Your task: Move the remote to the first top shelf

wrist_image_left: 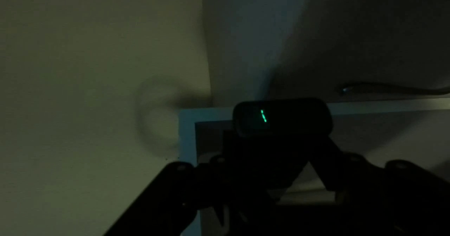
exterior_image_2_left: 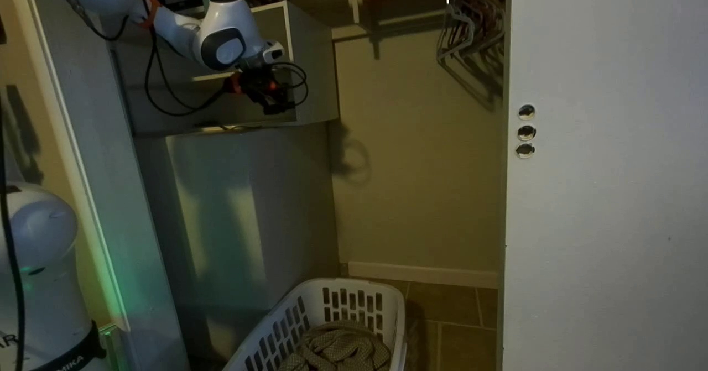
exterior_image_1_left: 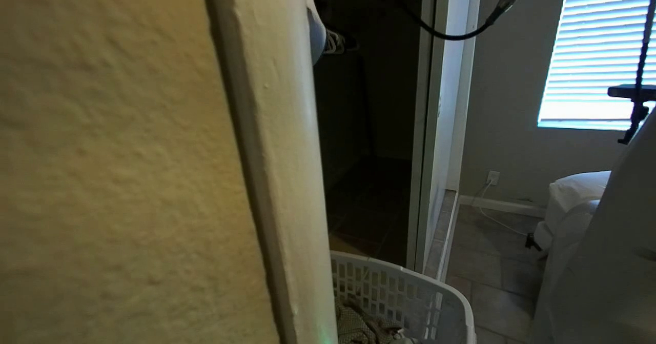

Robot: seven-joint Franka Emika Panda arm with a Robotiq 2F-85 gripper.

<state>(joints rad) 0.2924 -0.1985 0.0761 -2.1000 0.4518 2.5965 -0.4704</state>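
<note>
By the lower front corner of the shelf unit (exterior_image_2_left: 314, 67), on the side by the closet wall (exterior_image_2_left: 415, 205) (no table in view, so unit edges and corners stand in), remote (wrist_image_left: 281, 119) held up in the air, overlapping the pale front edge (wrist_image_left: 386, 106) in the wrist view, touching or apart can't tell. Rounded end faces the wrist view, its width running roughly along that edge; long axis seems to run away from that viewpoint, too dark to be sure, button side unreadable. Gripper (wrist_image_left: 276, 158) looks narrowed onto it, one finger each side, contact lost in black. Step in hand, my guess: carrying to the shelf, placing not done. Do it well: clear the edge, lift above the inner shelf board (exterior_image_2_left: 213, 76) (probable target, "first top" is ambiguous), go in level, rest the remote flat before letting go, back straight out; keep the hanging cable (exterior_image_2_left: 209, 103) from snagging the corner. Below, laundry basket (exterior_image_2_left: 354, 283) with cloth (exterior_image_2_left: 340, 342) in it, not part of the job
</note>
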